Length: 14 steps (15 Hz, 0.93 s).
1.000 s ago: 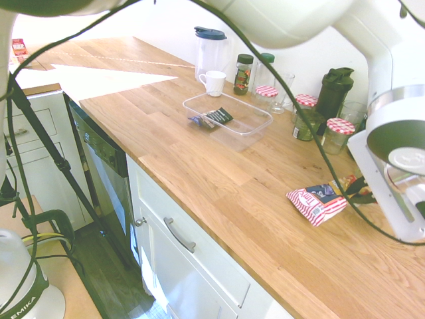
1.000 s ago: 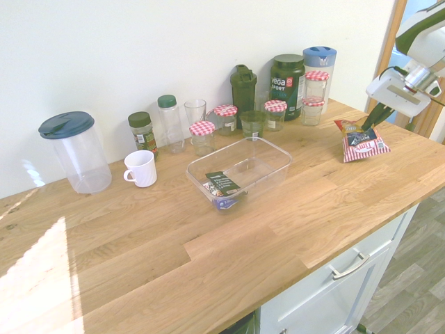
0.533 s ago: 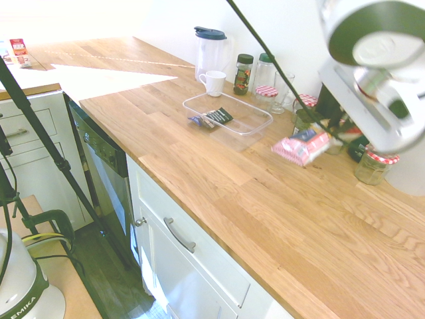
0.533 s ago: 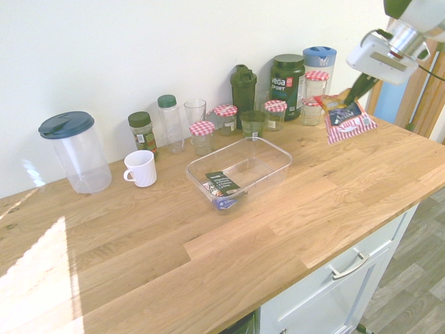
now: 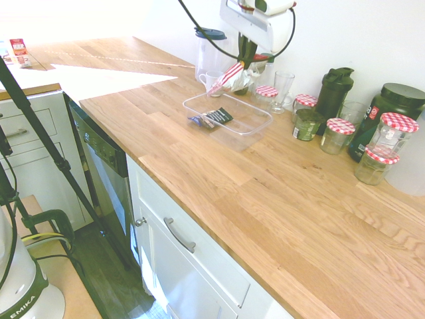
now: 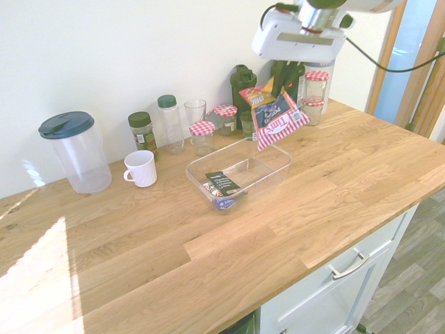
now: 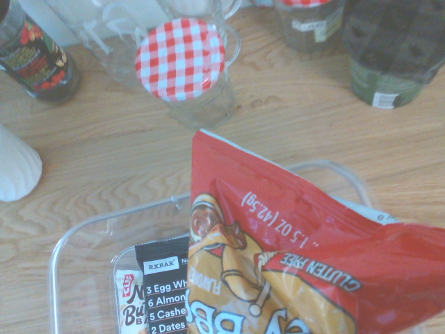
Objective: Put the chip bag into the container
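Observation:
The chip bag [image 6: 277, 115], red-and-white striped with a dark blue panel and an orange end, hangs in the air above the far end of the container [image 6: 268, 170]. My gripper [image 6: 281, 83] is shut on the bag's upper end, up near the row of jars. From the other side the chip bag [image 5: 227, 76] dangles from the gripper [image 5: 251, 65] over the back edge of the clear tray [image 5: 247, 117]. In the wrist view the bag [image 7: 299, 257] fills the lower right, with the container's rim [image 7: 69, 243] beneath it.
Dark snack packets [image 6: 221, 184] lie in the container's near end. Behind it stand a white mug [image 6: 141, 168], a blue-lidded pitcher [image 6: 73, 149], spice bottles, glasses, jars with red-checked lids [image 6: 202, 128], a green shaker [image 5: 334, 93] and a dark tub [image 5: 392, 109]. The counter's front edge drops to drawers.
The gripper lifted the chip bag off the counter's far end and carried it along the row of jars to a spot above the container. The bag now hangs tilted.

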### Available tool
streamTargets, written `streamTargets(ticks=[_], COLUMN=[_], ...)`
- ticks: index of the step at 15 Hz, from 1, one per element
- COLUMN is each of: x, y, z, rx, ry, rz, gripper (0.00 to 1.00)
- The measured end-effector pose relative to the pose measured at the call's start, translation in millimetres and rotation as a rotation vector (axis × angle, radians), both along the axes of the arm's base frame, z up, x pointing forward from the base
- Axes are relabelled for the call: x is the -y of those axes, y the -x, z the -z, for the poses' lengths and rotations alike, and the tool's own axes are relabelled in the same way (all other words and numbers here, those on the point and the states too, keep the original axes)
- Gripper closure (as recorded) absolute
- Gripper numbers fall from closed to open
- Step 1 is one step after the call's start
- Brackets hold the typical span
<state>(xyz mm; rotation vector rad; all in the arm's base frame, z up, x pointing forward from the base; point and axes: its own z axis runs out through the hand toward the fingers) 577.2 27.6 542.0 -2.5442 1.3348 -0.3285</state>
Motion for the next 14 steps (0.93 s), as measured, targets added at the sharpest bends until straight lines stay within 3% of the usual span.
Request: streamTargets(ticks=[4,13,14], x=[-27,-21,-16], y=[-26,-42,-43], z=[47,95,100], rx=[-0.045,-0.101,-0.108], ry=[0.028,0.035,0.035], rz=[0.009,0.041,0.049], gripper=[1.0,1.0,0.0])
